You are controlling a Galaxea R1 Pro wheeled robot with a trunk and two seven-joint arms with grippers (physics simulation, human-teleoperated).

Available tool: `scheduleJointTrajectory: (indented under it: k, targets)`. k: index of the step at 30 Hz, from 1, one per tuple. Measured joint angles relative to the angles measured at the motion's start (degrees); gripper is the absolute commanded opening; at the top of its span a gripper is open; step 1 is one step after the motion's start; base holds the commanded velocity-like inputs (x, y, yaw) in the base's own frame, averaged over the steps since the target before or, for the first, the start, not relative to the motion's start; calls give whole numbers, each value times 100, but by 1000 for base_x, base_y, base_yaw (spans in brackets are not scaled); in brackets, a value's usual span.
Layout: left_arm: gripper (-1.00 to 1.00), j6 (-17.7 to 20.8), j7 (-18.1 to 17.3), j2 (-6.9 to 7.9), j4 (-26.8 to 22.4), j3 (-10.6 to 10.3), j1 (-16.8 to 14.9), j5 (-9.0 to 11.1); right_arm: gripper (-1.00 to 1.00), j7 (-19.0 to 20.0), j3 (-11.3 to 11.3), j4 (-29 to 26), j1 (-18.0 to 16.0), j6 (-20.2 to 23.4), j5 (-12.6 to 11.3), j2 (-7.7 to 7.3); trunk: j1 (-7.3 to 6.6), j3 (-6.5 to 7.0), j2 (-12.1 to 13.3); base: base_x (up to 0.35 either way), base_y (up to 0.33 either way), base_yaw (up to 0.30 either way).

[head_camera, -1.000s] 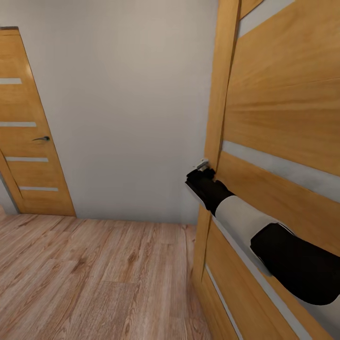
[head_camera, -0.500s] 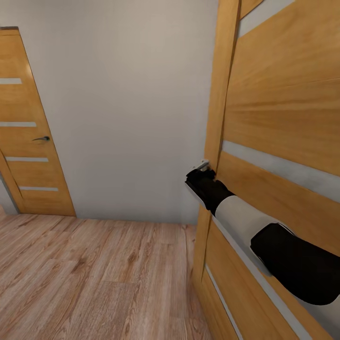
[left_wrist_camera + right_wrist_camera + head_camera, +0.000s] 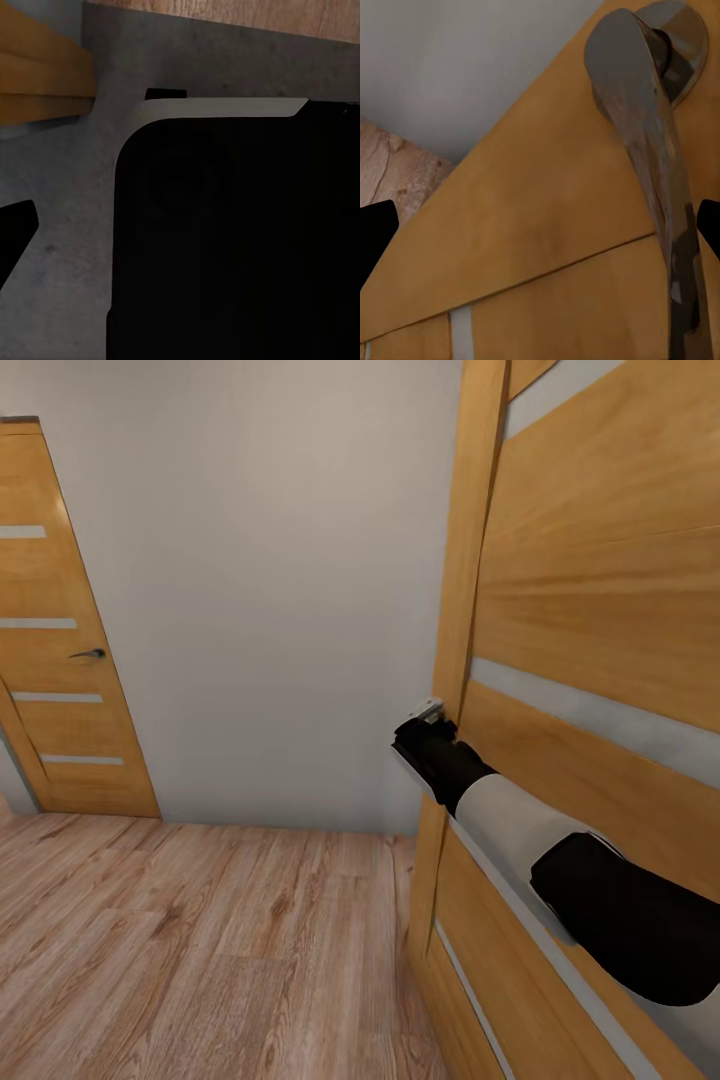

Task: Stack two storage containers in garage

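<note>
The two storage containers are out of view. My right arm reaches forward to an orange-brown wooden door [image 3: 600, 610] at the right. My right gripper [image 3: 426, 714] is at the door's metal lever handle [image 3: 431, 707]. In the right wrist view the right gripper [image 3: 540, 240] is open, and the handle [image 3: 649, 150] hangs between the fingers, close to one fingertip [image 3: 711, 225] and not clamped. In the left wrist view one fingertip [image 3: 15, 236] of my left gripper stands far out at the picture's edge, over grey floor [image 3: 67, 187].
The near door stands at a slant close at my right. A second wooden door [image 3: 60, 660] with frosted strips is shut at the far left. A plain white wall [image 3: 270, 610] lies ahead, with light wood plank floor [image 3: 200, 940] below. My own black body [image 3: 240, 240] is beside the left gripper.
</note>
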Motion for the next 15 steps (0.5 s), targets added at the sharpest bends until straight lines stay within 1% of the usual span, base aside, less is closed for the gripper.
scheduleJointTrajectory:
  k: [10, 15]
  targets:
    - [100, 0, 0, 0, 0, 0, 0, 0, 100, 2, -7, 10, 0, -53, 2, 0, 0, 0, 0, 0, 0, 0]
    - [100, 0, 4, 0, 0, 2, 0, 0, 100, -16, 11, 81, 0, -88, 57, 0, 0, 0, 0, 0, 0, 0]
